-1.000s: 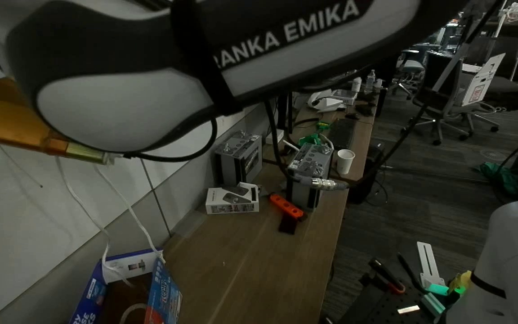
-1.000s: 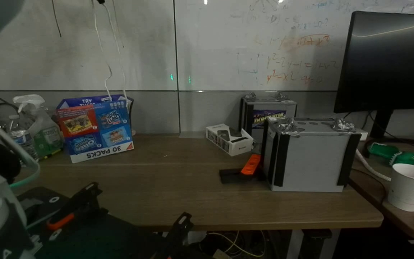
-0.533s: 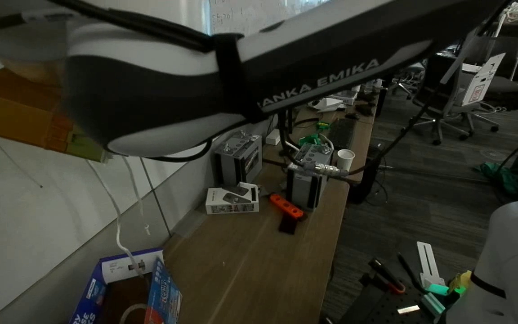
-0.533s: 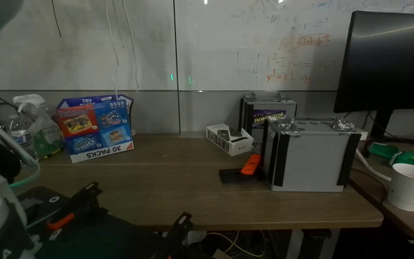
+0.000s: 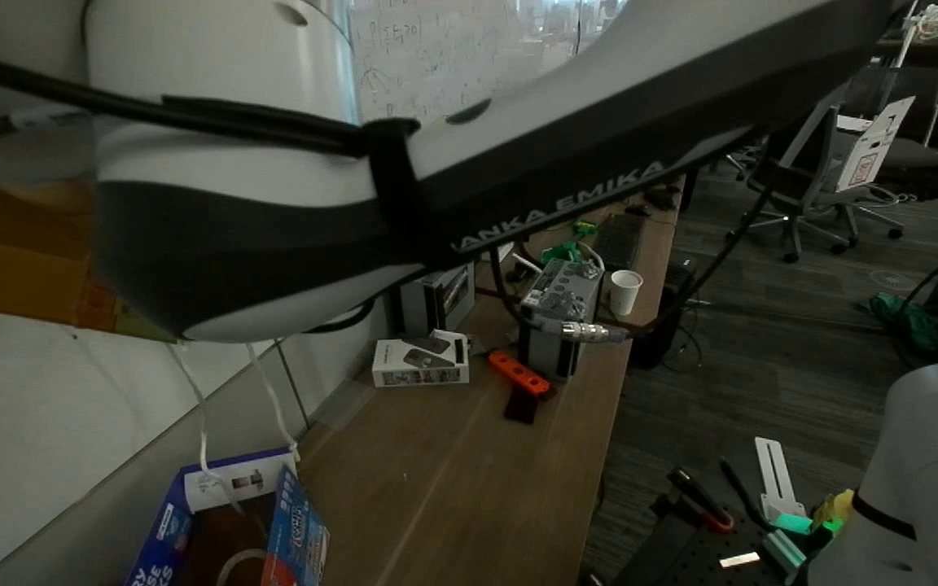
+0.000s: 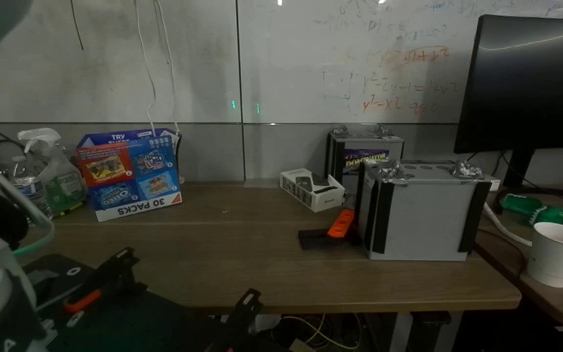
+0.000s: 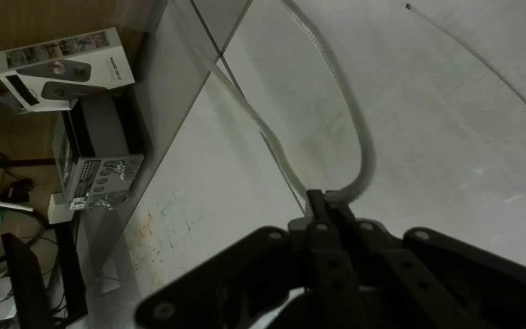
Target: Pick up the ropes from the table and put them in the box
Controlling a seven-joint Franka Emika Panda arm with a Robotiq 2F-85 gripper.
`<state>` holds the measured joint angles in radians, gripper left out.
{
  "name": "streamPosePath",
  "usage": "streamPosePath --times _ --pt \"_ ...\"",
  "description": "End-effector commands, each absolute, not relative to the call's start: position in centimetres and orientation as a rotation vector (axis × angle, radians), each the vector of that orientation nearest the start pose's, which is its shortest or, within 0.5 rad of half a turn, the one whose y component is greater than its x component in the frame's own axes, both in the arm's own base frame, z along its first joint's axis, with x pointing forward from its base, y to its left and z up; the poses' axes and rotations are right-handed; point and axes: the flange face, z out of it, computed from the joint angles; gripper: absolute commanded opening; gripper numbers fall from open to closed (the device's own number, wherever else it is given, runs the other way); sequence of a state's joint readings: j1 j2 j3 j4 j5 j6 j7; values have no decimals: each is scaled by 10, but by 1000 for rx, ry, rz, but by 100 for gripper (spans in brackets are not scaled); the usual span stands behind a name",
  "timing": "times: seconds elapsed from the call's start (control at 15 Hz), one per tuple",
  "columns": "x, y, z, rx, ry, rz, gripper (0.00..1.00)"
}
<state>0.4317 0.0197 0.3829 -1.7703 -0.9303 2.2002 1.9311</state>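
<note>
The table was of light brown wood, smooth, with a dull satin finish. The blue box was of thin printed cardboard, smooth-faced and nearly matt; the white carton was likewise of printed card. The ropes were of white cord with a braided, slightly rough surface. The gripper was matt black, with paler screw heads of metallic look. The arm was smooth, its white areas softly glossy, its black areas matt. The connector was of bright metal. The grey device had a matt casing bearing crumpled, shiny metal foil. The whiteboard was smooth and mildly glossy, the cup matt and paper-like, the spray bottle of translucent plastic.
</note>
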Motion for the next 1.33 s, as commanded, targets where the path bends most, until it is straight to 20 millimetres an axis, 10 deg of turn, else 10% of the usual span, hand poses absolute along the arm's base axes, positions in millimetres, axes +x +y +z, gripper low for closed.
streamPosePath --times 0.0,1.27 --pt "439 424 601 -2475 904 -1329 1" --pt "426 438 608 -2498 753 -1226 1"
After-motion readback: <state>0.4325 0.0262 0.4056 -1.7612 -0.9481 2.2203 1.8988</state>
